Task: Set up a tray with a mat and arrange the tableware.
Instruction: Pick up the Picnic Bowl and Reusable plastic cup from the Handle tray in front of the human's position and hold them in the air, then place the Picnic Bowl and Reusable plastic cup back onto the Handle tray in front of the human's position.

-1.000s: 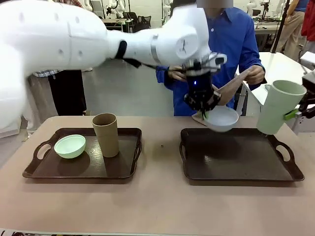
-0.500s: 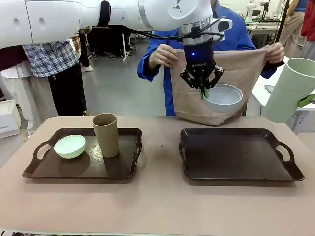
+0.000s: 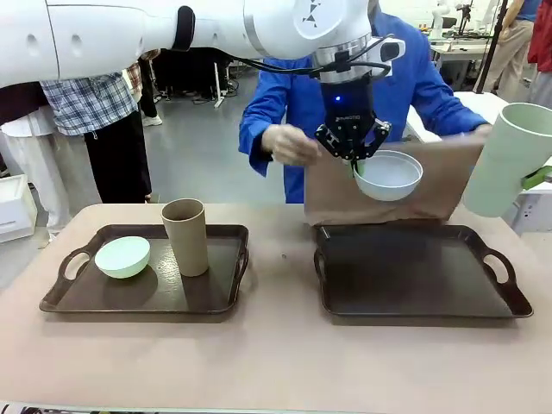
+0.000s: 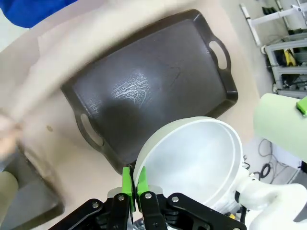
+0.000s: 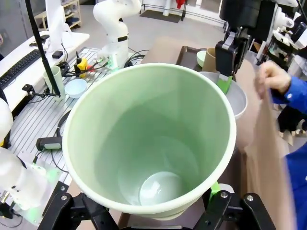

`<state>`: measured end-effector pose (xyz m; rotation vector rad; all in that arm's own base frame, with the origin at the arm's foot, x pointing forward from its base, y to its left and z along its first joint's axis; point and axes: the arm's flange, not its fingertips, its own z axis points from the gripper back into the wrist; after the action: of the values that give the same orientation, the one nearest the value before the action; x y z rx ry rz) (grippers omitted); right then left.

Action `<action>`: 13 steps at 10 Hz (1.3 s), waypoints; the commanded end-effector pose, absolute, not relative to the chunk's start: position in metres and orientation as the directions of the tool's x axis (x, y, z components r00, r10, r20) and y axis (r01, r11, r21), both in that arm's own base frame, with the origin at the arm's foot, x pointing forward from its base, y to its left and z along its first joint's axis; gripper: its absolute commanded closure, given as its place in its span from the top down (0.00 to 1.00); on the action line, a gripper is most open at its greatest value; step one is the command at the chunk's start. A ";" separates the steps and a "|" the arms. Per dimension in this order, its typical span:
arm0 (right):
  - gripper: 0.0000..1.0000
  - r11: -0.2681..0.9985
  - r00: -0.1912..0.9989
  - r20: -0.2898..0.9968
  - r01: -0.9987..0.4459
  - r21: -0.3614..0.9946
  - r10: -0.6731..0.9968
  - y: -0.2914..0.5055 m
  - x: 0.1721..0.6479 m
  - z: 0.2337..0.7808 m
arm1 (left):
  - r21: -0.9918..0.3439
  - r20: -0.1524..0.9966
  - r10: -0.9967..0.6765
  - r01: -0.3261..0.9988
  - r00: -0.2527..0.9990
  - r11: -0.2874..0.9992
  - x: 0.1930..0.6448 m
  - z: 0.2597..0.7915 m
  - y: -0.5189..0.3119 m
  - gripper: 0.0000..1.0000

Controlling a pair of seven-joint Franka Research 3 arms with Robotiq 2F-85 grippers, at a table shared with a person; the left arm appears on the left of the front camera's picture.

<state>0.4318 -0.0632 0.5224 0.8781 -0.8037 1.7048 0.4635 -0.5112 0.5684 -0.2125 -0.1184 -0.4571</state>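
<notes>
A tan table (image 3: 276, 362) stands in a grey-floored workshop, with people behind it at 10 and 1 o'clock. A dark tray (image 3: 129, 295) lies at 9 o'clock and holds a mint bowl (image 3: 122, 256) and, just beside it, an upright tan cup (image 3: 185, 235). A second tray (image 3: 414, 280) lies bare at 3 o'clock.

At 12 o'clock a person in blue holds a brown mat (image 3: 336, 194) hanging upright, its long axis running 9 to 3 and its lower edge at the bare tray's far rim. One hand (image 3: 291, 145) grips its top corner.

The left gripper (image 3: 355, 157) hangs in front of the mat, jaws pinched together on the rim of the white bowl (image 3: 389, 175), whose mouth tips towards 6 o'clock.

At 3 o'clock, beyond the table edge, the right gripper (image 5: 148, 213) clamps the green cup (image 3: 509, 159) with its jaws spread around the wall. The cup's axis leans 7 to 1, mouth uppermost.
</notes>
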 end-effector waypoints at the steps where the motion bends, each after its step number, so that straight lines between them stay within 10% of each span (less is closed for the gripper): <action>1: 0.27 -0.270 -0.235 0.855 -0.956 -0.116 0.463 -0.061 0.430 0.525 | -0.179 0.168 -0.424 0.451 0.890 0.874 0.462 0.573 -0.511 0.00; 13: 0.27 -0.270 -0.235 0.855 -0.956 -0.116 0.463 -0.061 0.430 0.525 | -0.179 0.168 -0.424 0.451 0.890 0.874 0.462 0.573 -0.511 0.00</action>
<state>0.4318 -0.0618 0.5231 0.8798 -0.8047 1.7089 0.4633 -0.5113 0.5686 -0.2127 -0.1184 -0.4574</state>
